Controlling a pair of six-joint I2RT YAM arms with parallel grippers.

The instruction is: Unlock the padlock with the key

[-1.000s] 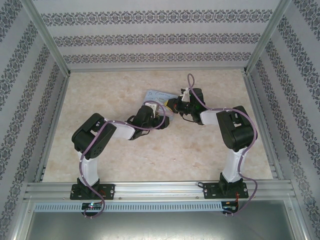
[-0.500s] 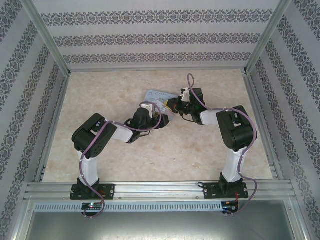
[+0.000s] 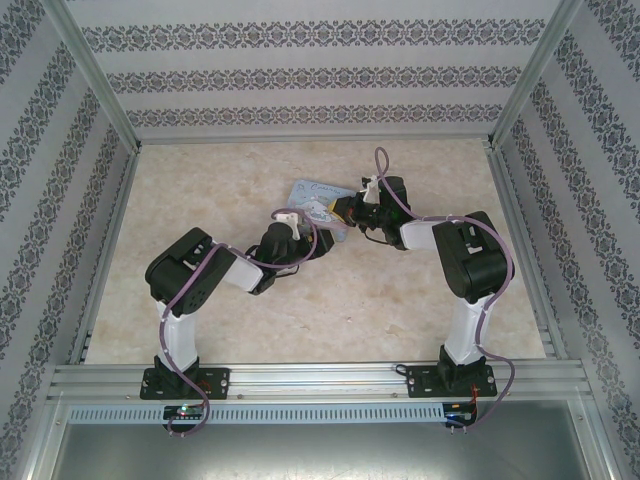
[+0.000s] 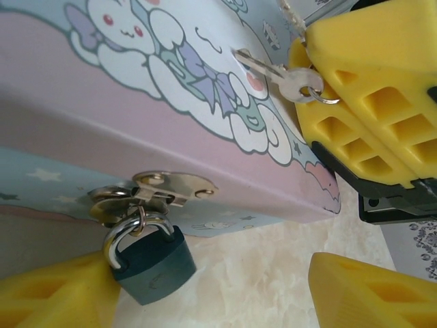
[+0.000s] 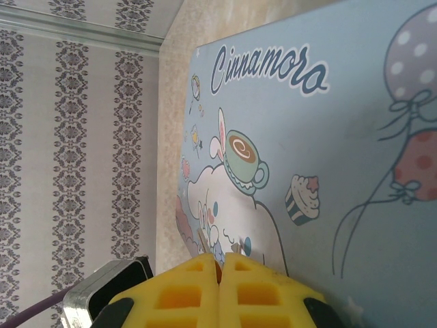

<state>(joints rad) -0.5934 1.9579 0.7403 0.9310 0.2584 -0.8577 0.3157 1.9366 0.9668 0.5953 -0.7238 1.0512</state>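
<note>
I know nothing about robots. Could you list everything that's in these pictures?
tin box: one, pastel blue and pink, cartoon print, mid-table.
hasp: one, silvery, on the box's front.
padlock: one, dark teal body, silvery shackle, hanging from the hasp.
key: one, silvery, with ring, above the box lid.
table: one, beige marble pattern.
walls: grey-and-white patterned stripes, on three sides.
arms: two, black and white, near edge.
left gripper: yellow fingers, open, by the padlock.
right gripper: yellow fingers, shut on the key.
</note>
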